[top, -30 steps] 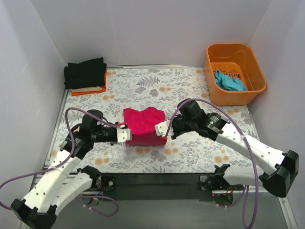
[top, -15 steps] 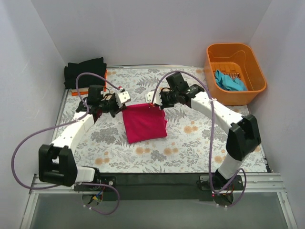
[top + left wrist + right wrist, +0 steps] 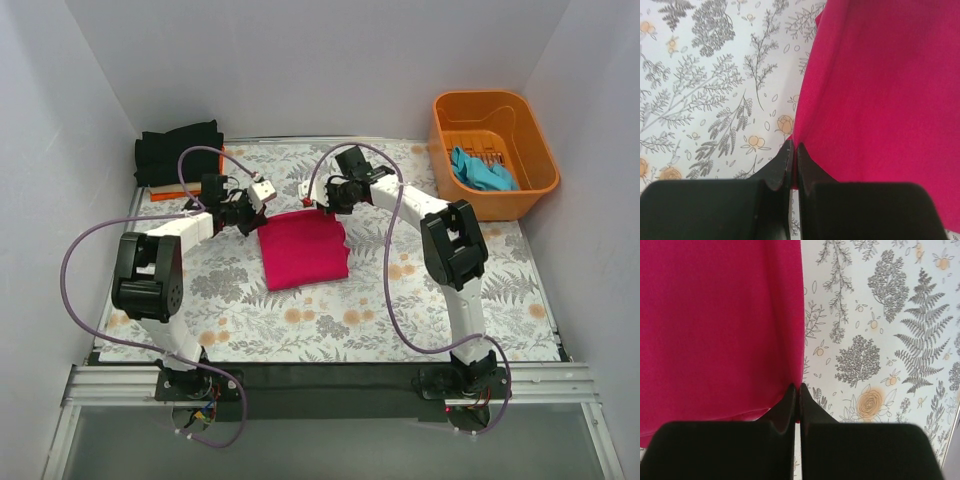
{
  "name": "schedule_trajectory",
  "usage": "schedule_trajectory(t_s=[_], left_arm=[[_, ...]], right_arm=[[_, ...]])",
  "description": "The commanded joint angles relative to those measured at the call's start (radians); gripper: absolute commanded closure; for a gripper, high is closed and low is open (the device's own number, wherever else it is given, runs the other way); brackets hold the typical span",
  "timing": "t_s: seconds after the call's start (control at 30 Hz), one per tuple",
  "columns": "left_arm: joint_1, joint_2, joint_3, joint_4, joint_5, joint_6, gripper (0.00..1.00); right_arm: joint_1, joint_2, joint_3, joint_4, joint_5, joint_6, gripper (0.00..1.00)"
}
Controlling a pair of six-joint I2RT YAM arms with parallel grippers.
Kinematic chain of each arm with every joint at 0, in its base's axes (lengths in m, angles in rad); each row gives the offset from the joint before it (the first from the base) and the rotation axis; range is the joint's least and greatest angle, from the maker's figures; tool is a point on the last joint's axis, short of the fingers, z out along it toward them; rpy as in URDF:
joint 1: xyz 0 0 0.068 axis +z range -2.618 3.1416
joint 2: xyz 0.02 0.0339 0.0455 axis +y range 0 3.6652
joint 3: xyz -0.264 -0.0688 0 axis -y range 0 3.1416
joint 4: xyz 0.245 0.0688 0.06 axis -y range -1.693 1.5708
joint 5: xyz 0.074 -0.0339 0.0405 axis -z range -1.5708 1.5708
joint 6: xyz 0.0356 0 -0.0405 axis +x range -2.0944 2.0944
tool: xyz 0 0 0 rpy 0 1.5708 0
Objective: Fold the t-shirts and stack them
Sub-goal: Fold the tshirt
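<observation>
Top view: pink shirt (image 3: 303,250) lies folded mid-frame on the table (image 3: 400,300), long axis left-to-right w/ slight tilt. Left gripper (image 3: 262,190) & right gripper (image 3: 303,196) are at its upper corners.
Left wrist: jaws pinched closed on the shirt's left edge, bottom centre.
Right wrist: jaws pinched closed on its right edge.

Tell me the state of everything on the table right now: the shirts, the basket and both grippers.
Pink shirt: folded, far corners gripped.
Teal shirt: crumpled, in the basket.
Black shirt: folded, top of the far-left stack.
Basket: upright, holding the teal shirt.
Left gripper: shut on one corner of the pink shirt.
Right gripper: shut on its other corner.
</observation>
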Motion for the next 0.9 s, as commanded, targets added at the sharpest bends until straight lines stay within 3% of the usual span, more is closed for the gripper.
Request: schedule_trajectory(t_s=[0.0,0.17,0.33,0.57,0.67,0.7,0.73,0.77,0.87], left_arm=[[0.004,-0.06,0.055,0.046,0.042,-0.03,1.0],[0.002,-0.089,0.069,0.029,0.039,-0.042,1.0],[0.001,-0.068,0.078,0.024,-0.025,-0.035,1.0],[0.002,0.086,0.182,0.054,-0.065,-0.11,1.0],[0.002,0.179,0.248,0.051,-0.074,-0.165,0.97],[0.002,0.222,0.271,0.043,-0.1,-0.183,0.96],[0.002,0.245,0.294,0.034,-0.108,-0.218,0.94],[0.002,0.264,0.318,0.005,-0.114,-0.235,0.86],[0.001,0.322,0.436,-0.072,-0.114,-0.319,0.76]], right_arm=[[-0.023,-0.096,0.017,0.051,-0.017,0.032,0.99],[-0.024,-0.156,-0.008,0.073,-0.008,0.041,0.99],[-0.026,-0.107,0.007,0.09,0.013,0.049,0.99],[-0.029,0.014,0.045,0.153,0.061,0.085,0.99],[-0.032,0.076,0.084,0.182,0.088,0.11,0.86],[-0.033,0.102,0.12,0.182,0.096,0.118,0.77],[-0.033,0.111,0.139,0.182,0.11,0.127,0.76],[-0.036,0.119,0.156,0.182,0.114,0.141,0.75],[-0.039,0.113,0.214,0.182,0.145,0.182,0.59]])
